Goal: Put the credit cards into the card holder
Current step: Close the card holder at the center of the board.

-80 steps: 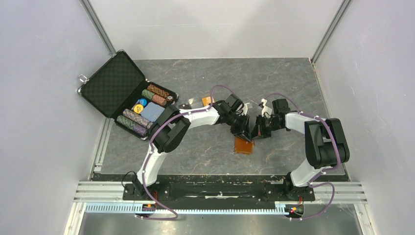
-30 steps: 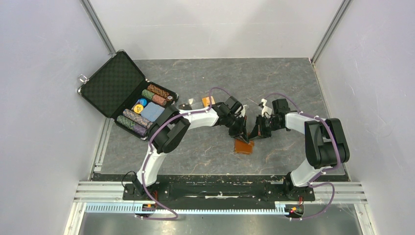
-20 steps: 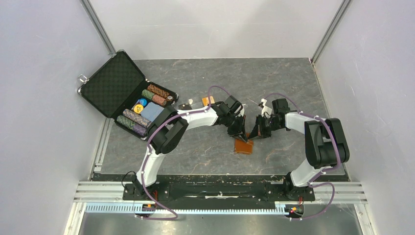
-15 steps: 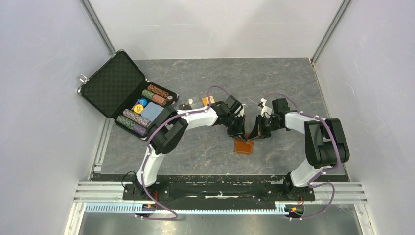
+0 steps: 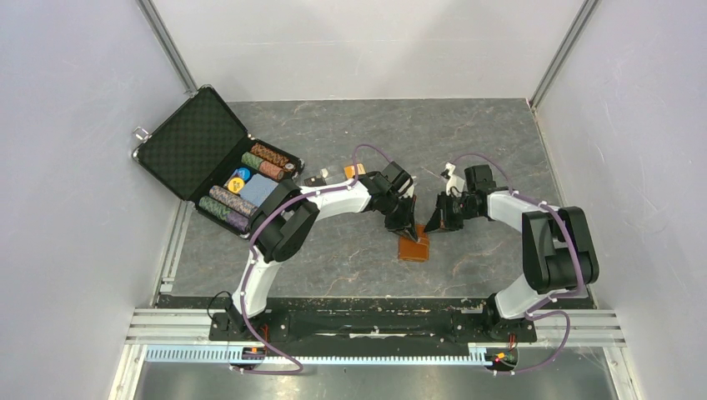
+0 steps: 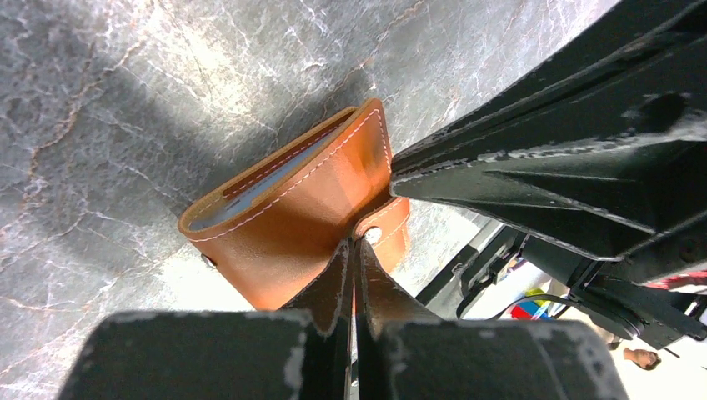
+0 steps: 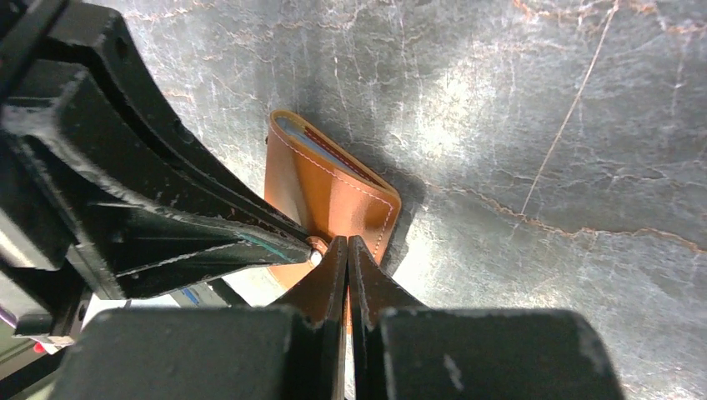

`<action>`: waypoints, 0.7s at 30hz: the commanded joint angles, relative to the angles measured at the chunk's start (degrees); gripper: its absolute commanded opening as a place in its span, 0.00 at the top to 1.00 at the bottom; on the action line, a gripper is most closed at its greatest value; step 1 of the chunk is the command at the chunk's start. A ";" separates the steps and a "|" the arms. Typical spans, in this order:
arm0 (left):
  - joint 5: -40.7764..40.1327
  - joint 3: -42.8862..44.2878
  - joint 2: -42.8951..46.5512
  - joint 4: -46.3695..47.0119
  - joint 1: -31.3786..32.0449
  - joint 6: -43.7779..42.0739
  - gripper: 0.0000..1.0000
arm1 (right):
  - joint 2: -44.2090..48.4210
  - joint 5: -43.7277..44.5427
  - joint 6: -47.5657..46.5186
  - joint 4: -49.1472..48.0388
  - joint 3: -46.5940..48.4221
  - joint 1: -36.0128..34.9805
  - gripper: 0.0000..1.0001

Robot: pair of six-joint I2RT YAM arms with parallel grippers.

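1. Both arms reach inward over the middle of the table (image 5: 333,250), wrists pitched down. The left gripper (image 5: 406,227) and right gripper (image 5: 433,225) come almost nose to nose.
2. Left gripper: its fingers are pressed together with the tips at the snap tab of the card holder (image 5: 414,248) — whether the tab is pinched cannot be told.
3. Right gripper: also closed, with nothing visibly held and its tips at the holder's flap.
4. The card holder lies on the table just below both grippers, folded but gaping slightly so that pale blue lining shows — its far end is partly hidden behind the fingers.
5. An orange credit card (image 5: 353,172) lies behind the left arm, partly covered.
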State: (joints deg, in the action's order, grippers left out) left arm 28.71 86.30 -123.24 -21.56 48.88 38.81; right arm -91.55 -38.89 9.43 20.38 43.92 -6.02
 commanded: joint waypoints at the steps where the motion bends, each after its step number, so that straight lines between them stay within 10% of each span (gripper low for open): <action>1: -3.13 1.37 1.51 -2.43 -0.45 -3.38 0.98 | 3.17 0.75 -0.74 -2.23 2.31 0.01 1.00; 21: -1.36 3.79 -0.32 -1.95 -0.37 -3.33 0.98 | 4.93 -3.20 -1.88 -2.71 -4.28 -1.70 1.00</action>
State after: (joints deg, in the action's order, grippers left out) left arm 28.38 87.50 -123.26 -23.55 48.88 38.11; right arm -87.92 -40.75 8.91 18.94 39.79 -7.14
